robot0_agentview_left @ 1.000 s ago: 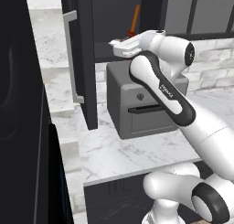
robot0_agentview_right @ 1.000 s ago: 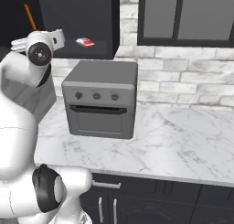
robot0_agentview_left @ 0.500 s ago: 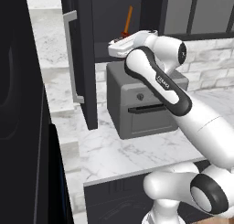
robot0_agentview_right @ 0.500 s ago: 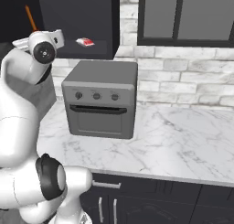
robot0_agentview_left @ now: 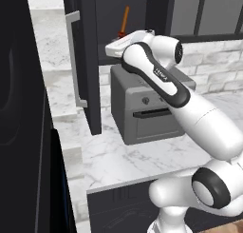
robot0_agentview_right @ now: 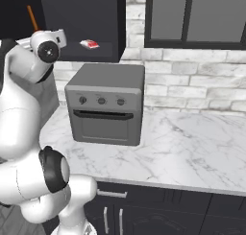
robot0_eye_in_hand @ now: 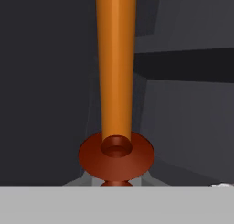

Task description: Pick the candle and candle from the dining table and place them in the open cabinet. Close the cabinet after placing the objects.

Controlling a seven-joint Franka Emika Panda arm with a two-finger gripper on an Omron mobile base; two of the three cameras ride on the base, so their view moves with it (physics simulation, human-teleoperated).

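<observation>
- The pincer (robot0_eye_in_hand: 116, 184) is clamped tight on the candle (robot0_eye_in_hand: 116, 67) by its red-brown holder base, the tall orange taper standing upright above it. A grip so low on so tall a thing may let the taper sway or tip when the arm slows.
- The candle (robot0_agentview_left: 125, 20) is up at the open cabinet (robot0_agentview_left: 118, 18), in front of its dark interior; whether its base touches the shelf I cannot tell. Letting go before it sits flat could topple it off the edge onto the toaster oven (robot0_agentview_left: 142, 111) below.
- A small red and white object (robot0_agentview_right: 89, 44), possibly the other candle, already lies on the cabinet shelf, apart from the taper. A sideways sweep on withdrawal could knock it.
- The cabinet door (robot0_agentview_left: 86, 61) stands open just left of the arm; pulling back carelessly could strike it or its silver bar handle (robot0_agentview_left: 74, 56).
- Closing the door with a candle too near the front could jam it or push it over.
- The marble counter (robot0_agentview_right: 192, 143) sits well below, so a fall would be long.
</observation>
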